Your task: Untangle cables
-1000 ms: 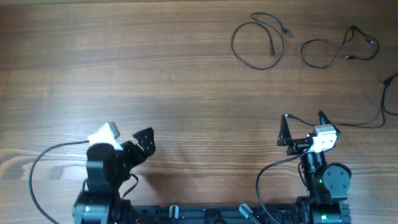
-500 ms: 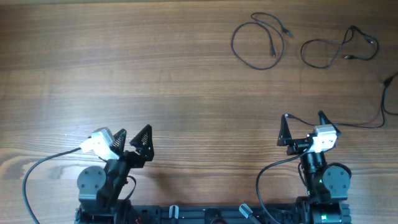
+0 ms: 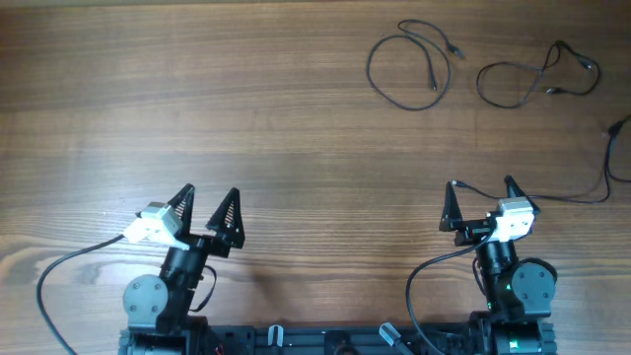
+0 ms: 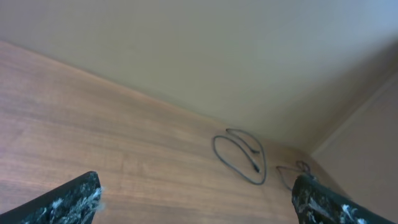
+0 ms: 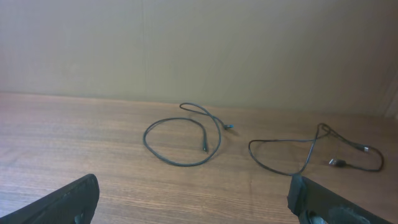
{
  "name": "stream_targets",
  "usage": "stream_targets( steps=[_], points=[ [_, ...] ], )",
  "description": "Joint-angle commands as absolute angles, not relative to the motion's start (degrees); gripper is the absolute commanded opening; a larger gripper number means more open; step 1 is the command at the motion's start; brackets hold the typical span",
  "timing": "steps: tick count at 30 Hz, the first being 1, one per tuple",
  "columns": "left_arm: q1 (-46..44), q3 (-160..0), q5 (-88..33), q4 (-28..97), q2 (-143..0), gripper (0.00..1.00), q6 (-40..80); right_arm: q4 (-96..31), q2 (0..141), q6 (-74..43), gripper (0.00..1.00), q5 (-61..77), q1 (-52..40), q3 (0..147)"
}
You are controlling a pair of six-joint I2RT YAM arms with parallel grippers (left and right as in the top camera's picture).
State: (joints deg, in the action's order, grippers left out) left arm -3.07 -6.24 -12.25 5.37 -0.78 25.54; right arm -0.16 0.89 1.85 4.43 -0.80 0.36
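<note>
Two cables (image 3: 370, 67) lie as separate loops well beyond the right gripper (image 3: 480, 187), a third near its fingertips; both grippers hold fingers wide, empty: untangling seems finished, only a check is left.

Overhead straight down, wrist views low, forward-facing, sharing far cables (image 5: 205, 140)
</note>
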Motion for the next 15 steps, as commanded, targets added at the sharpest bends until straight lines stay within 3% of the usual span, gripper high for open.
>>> stream_targets(
  steps=[1, 6, 15],
  points=[
    [-3.4, -2.0, -8.8, 2.8, -0.2, 1.00, 23.9, 0.0, 0.2, 2.9, 1.00, 3.6, -0.6, 0.3],
    [-3.0, -0.3, -4.4, 3.2, -0.2, 1.00, 22.3, 0.0, 0.2, 2.9, 1.00, 3.6, -0.6, 0.3],
    [-2.7, -0.3, -4.9, 4.3, -0.2, 1.00, 6.2, 0.0, 0.2, 2.9, 1.00, 3.6, -0.6, 0.3]
  ],
)
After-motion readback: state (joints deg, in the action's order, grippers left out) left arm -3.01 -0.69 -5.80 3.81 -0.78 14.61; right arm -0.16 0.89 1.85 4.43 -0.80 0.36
